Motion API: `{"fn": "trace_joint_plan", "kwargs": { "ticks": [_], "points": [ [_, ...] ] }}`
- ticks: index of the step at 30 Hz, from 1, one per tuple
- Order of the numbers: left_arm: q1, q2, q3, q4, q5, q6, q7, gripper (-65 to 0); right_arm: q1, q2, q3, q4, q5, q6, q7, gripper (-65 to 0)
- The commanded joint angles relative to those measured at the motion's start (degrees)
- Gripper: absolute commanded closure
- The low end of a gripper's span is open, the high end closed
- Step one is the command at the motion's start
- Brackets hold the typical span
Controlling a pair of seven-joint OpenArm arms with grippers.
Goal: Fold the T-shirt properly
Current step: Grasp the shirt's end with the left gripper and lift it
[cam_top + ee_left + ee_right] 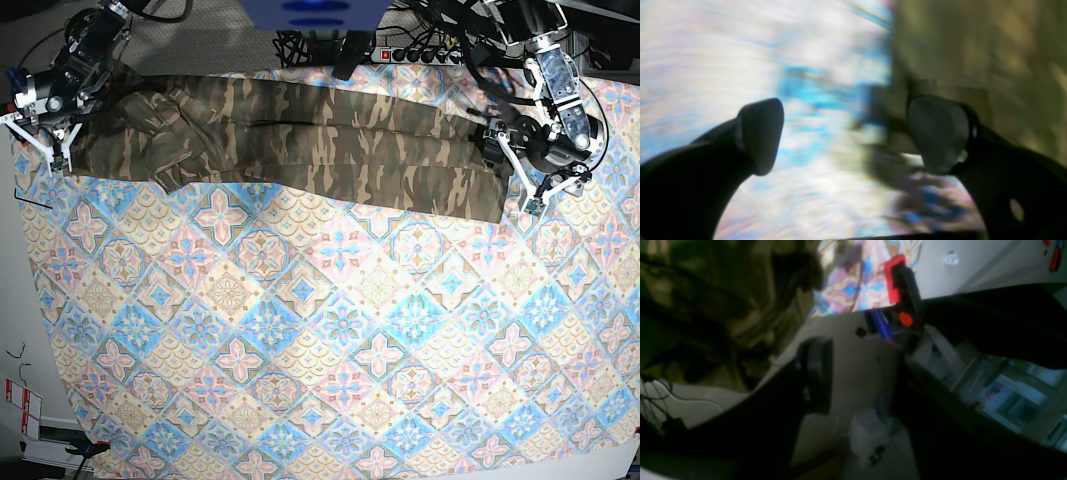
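T-shirt (290,140) folded lengthwise along tablecloth (330,340) far edge.
Left gripper (846,133) jaws apart, empty; right gripper (45,125) state undeterminable; near cloth unobstructed.

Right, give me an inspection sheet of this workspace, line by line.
Surface: tablecloth in blue, pink and cream tiles, mostly bare.
Job's things: T-shirt lies as a long narrow band along the far edge.
Clutter: nothing seen on the cloth.
Grippers: left gripper open, beside the shirt's edge; right gripper at the shirt's other end, grip cannot be told.
Cables: power strip and dark leads behind the table.
Surroundings: floor beside the table.
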Motion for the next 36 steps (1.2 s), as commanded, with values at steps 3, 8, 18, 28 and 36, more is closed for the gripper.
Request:
{"fn": "trace_joint_plan", "kwargs": {
  "ticks": [3, 8, 18, 28, 36],
  "points": [
    [-0.5, -3.9, -0.4, -4.3, -9.1, 0.2, -0.4, -62.7, 0.0, 0.5, 0.2, 0.8, -0.8, -0.3, 0.2, -22.7],
    [-0.8, -7.1, -0.3, -11.7, -16.4, 0.2, -0.9, -62.7, -0.1, 0.5, 0.3, 0.9, -0.8, -0.3, 0.2, -22.7],
    [-2.2, -7.0, 8.0, -19.2, -24.3, 0.2, -3.2, -62.7, -1.0, 0.5, 0.6, 1.1, -0.8, -0.3, 0.2, -22.6],
    [-2.4, -7.0, 19.0, -19.4, -30.1, 0.2, -3.1, -57.4, -1.0, 0.5, 0.6, 1.1, -0.8, -0.3, 0.2, -22.6],
    [-2.7, -7.1, 22.9, -19.5, -29.7, 0.2, -3.1, -23.4, -1.0, 0.5, 0.6, 1.1, -0.8, -0.3, 0.2, -22.3]
  ]
}}
